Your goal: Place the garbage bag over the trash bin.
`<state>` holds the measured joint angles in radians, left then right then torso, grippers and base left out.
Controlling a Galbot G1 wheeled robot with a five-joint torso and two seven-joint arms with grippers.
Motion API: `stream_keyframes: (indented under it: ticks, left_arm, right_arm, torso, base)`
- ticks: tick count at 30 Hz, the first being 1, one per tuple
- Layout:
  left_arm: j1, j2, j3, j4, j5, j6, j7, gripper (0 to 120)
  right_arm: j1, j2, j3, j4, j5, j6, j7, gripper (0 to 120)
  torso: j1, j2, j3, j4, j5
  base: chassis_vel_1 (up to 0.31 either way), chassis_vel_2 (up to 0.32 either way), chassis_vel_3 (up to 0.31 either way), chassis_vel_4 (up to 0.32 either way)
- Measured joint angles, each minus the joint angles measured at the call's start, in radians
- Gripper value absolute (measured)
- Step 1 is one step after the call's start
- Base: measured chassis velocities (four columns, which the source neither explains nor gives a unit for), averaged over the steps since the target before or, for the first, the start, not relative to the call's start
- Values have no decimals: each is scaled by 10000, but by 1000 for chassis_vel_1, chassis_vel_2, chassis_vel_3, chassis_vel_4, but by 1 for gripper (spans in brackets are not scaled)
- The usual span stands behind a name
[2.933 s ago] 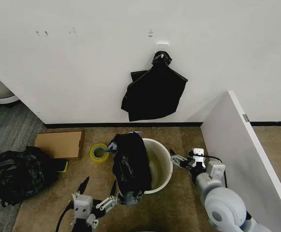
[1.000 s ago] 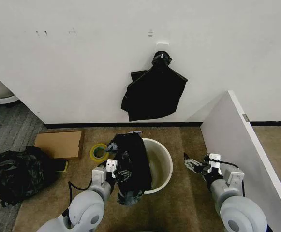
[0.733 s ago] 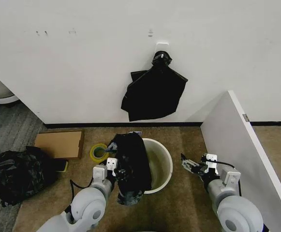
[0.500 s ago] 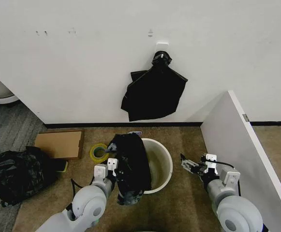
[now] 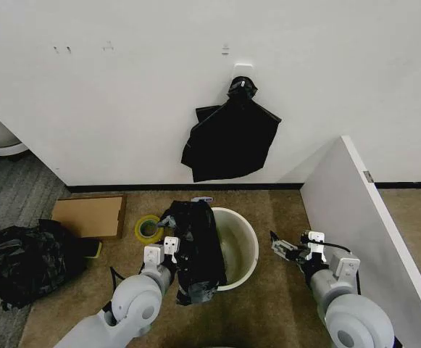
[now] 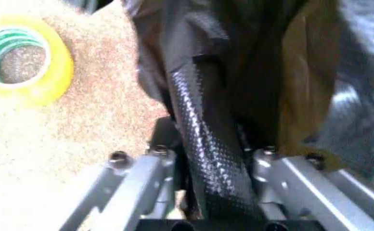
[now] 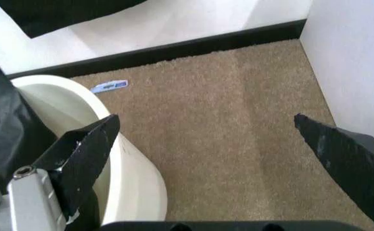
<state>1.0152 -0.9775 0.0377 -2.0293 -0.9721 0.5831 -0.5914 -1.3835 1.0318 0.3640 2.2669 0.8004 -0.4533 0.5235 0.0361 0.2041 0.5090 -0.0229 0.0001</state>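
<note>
Brown carpet floor against a white wall. Head view: round white plastic trash bin stands on the carpet; thin glossy black garbage bag drapes over its left rim, long axis running from the rim's far side toward the robot, part inside, part outside. Left tool pressed against the bag. Right tool right of the bin, apart from it.

Left wrist view: left tool closed on a fold of bag; yellow tape roll nearby on the carpet.

Right wrist view: right tool spread wide, holding nothing; one fingertip before the bin's rim; bag hangs into the bin.
</note>
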Motion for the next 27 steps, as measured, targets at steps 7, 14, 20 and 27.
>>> stream_keyframes:
  ticks: [7,14,20,27]
  left_arm:
    - [-149,-54,-8,24,-178,122,-73,0]
    - [88,-52,-208,-289,-4,-222,-122,0]
    - [409,-40,-293,-384,976,-1494,101,0]
    - [577,-385,-287,-270,1511,-3130,426,0]
  right_arm:
    - [-112,11,13,96,-88,1,-49,100]
    - [-188,-38,-126,365,-662,79,-240,100]
    - [-468,-123,-434,977,-2012,498,-901,100]
    - [-829,-418,-979,1459,-4172,1335,-2536,100]
  torso:
    - [0,0,0,0,-1]
    - [0,0,0,-1,-1]
    - [0,0,0,0,-2]
    - [0,0,0,-1,-2]
  base:
    - [0,0,0,0]
    - [0,0,0,0]
    - [0,0,0,0]
    - [0,0,0,0]
